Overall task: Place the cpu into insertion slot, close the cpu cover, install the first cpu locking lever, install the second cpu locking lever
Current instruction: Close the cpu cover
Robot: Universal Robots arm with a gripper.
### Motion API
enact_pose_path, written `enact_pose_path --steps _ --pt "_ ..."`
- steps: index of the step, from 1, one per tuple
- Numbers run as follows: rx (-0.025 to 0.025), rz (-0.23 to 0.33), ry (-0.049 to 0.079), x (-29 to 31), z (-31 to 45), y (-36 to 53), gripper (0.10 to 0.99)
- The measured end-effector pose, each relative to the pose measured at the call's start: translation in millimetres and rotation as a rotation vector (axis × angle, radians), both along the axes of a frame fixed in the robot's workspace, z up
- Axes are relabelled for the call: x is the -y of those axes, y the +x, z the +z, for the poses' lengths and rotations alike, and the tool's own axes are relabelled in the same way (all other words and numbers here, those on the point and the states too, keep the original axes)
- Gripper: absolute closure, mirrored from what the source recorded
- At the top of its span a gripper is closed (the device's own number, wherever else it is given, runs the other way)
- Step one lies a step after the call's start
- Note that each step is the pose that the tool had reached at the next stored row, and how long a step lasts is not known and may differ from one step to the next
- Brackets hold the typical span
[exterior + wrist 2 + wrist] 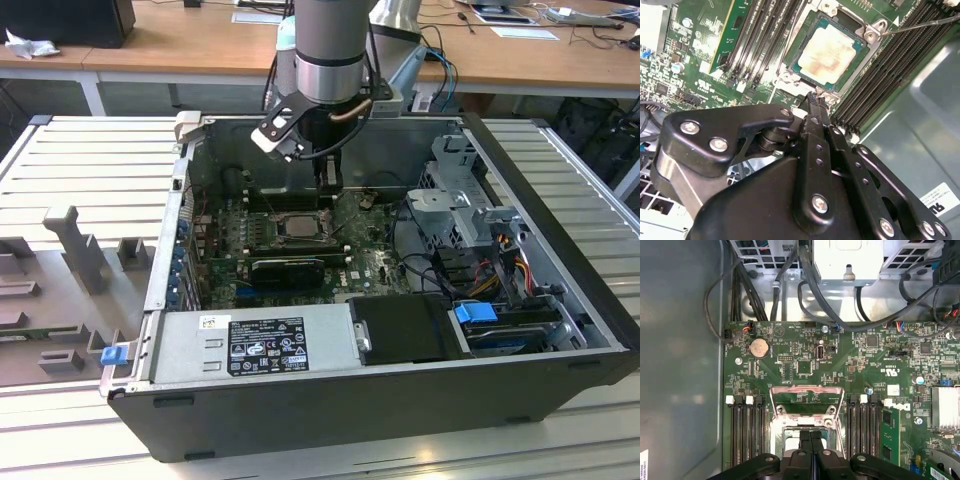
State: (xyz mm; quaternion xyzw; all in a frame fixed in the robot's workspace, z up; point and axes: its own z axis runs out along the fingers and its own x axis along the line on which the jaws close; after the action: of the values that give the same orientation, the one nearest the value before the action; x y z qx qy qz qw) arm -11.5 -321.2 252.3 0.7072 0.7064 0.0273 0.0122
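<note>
The cpu [827, 50], a pale square chip with a stained face, lies in the insertion slot [861, 48] on the green motherboard; the exterior view shows the cpu [297, 226] inside the open computer case. The cpu cover [807, 388], a thin silvery frame, is tilted back open beyond the socket in the first wrist view. My gripper [815, 95] is shut with nothing in it. Its fingertips [811, 440] sit low at the socket's edge on the cover's hinge side. A thin wire locking lever [920, 22] sticks out beside the socket. The arm's gripper [327, 185] hangs just behind the socket.
Long black memory slots [745, 430] [862, 430] flank the socket on both sides. Black cables [815, 285] loop over the board's far end. The grey case wall [680, 365] stands close by. A power supply [250, 345] and a drive cage [470, 215] fill the case's front and right.
</note>
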Motion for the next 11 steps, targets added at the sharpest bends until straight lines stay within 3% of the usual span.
enact_pose_path --steps 3,5,8,11 --pt "-0.0002 0.000 0.000 0.1 0.1 2.9 0.980" --pt "-0.0001 0.000 0.000 0.0 0.1 9.6 0.980" --pt "-0.0002 0.000 0.000 0.0 9.6 12.2 0.980" --pt "-0.0002 0.000 0.000 0.0 11.8 19.4 0.980"
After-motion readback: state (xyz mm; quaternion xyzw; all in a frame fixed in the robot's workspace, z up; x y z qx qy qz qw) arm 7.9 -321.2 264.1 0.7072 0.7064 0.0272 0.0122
